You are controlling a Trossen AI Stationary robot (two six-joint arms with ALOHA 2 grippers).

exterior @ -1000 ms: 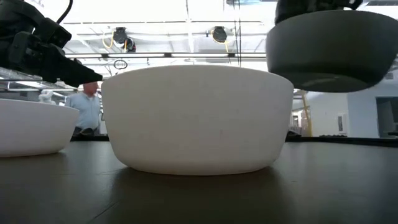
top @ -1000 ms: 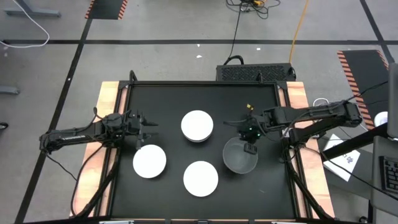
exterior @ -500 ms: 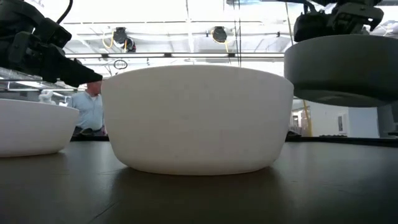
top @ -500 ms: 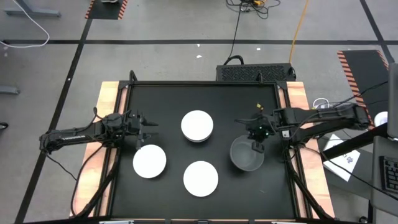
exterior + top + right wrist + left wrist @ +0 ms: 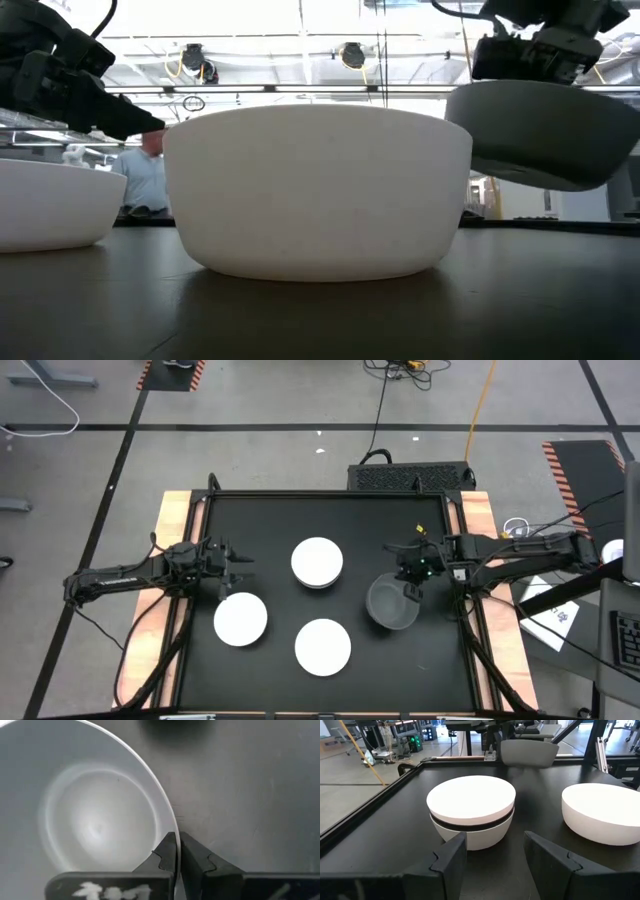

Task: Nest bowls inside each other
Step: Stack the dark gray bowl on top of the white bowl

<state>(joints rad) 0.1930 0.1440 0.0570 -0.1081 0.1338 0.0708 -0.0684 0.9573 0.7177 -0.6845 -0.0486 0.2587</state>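
Observation:
My right gripper [image 5: 411, 592] is shut on a grey bowl [image 5: 390, 605] above the right part of the black table. The low view shows the grey bowl [image 5: 540, 135] clear of the table and tilted. A white bowl stack with a black band [image 5: 471, 812] stands mid-table on its base, just beyond the fingertips of my open left gripper [image 5: 495, 838]. Two more white bowls [image 5: 240, 619] [image 5: 322, 645] sit on their bases nearer the front edge. My left gripper [image 5: 238, 556] waits at the left, touching nothing. My right gripper pinches the grey bowl's rim [image 5: 172, 827] on its far right side, one finger inside the bowl and one outside. The fingers slant down from the table's right. The bowl hangs below them, lifted clear and tilted.
The table has a raised black frame [image 5: 455, 550] with wooden strips outside it. A dark box [image 5: 410, 476] stands behind the far edge. Bare table surface lies under and around the grey bowl at the right.
My right gripper has gone down and a little toward the table's right edge, still shut on the grey bowl. The bowl has sunk closer to the table and has tipped from level to tilted.

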